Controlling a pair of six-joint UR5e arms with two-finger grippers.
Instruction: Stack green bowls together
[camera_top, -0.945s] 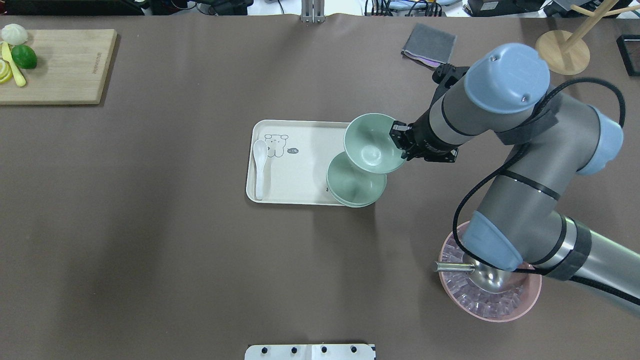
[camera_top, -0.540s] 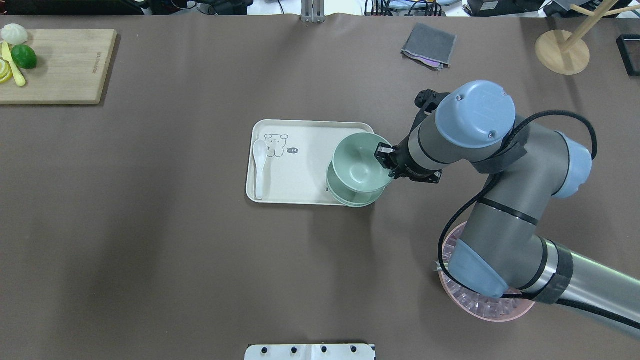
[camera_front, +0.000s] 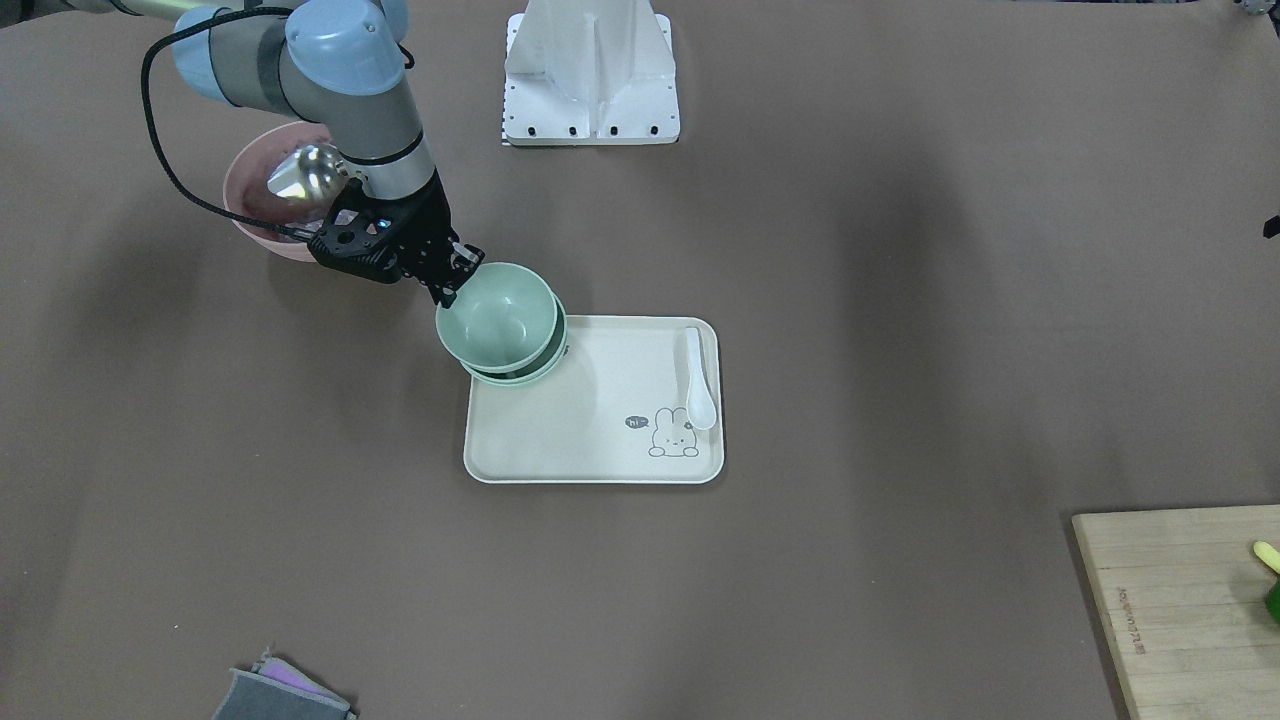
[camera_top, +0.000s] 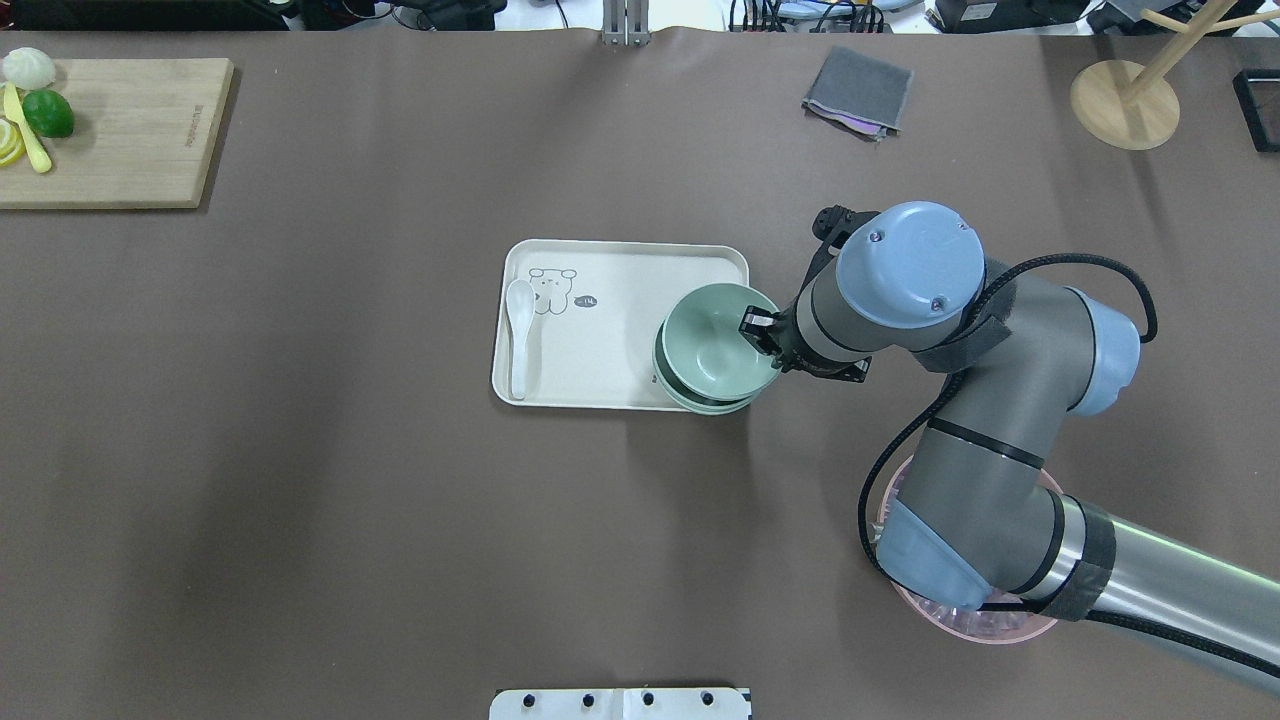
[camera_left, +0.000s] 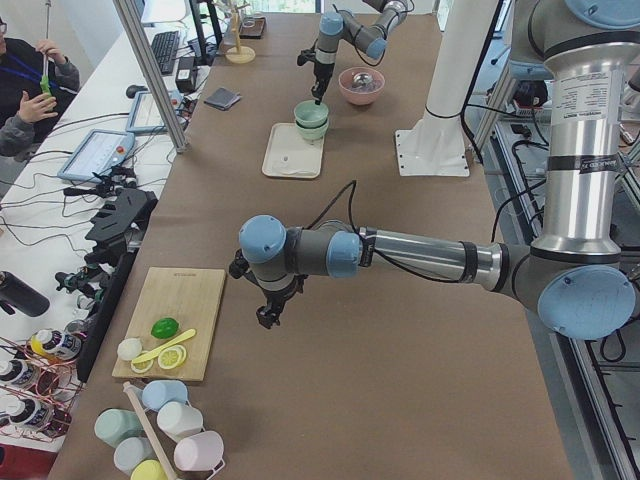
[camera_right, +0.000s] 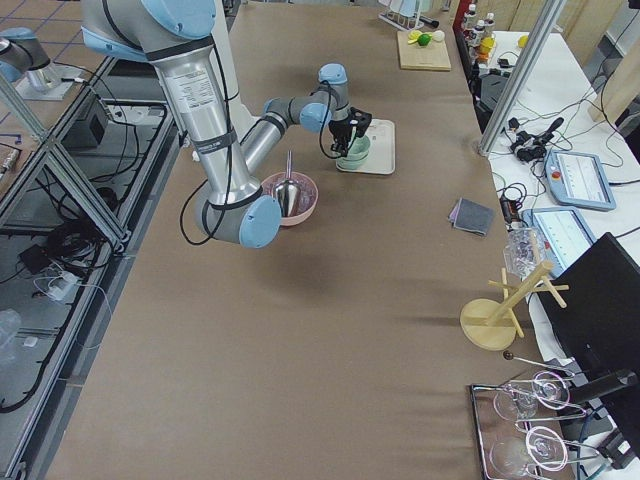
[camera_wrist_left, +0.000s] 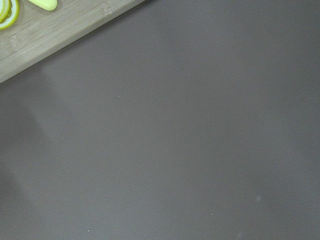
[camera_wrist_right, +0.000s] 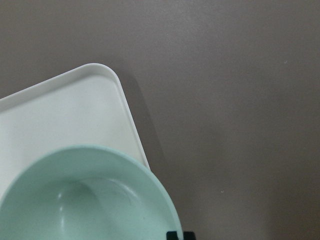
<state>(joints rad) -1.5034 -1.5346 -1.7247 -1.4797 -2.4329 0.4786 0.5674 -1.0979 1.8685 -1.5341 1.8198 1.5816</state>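
My right gripper is shut on the right rim of a pale green bowl and holds it upright in the mouth of a stack of two more green bowls. I cannot tell if it rests on them. The stack stands on the near right corner of a white tray. In the front-facing view the gripper pinches the held bowl over the stack. The right wrist view shows the bowl and the tray's corner. My left gripper hovers beside the cutting board; I cannot tell its state.
A white spoon lies at the tray's left end. A pink bowl with a metal scoop sits under my right arm. A cutting board with fruit is far left, a grey cloth and a wooden stand far right.
My right gripper has carried the green bowl toward me and down, from above the tray's far right edge onto the stack of two bowls.
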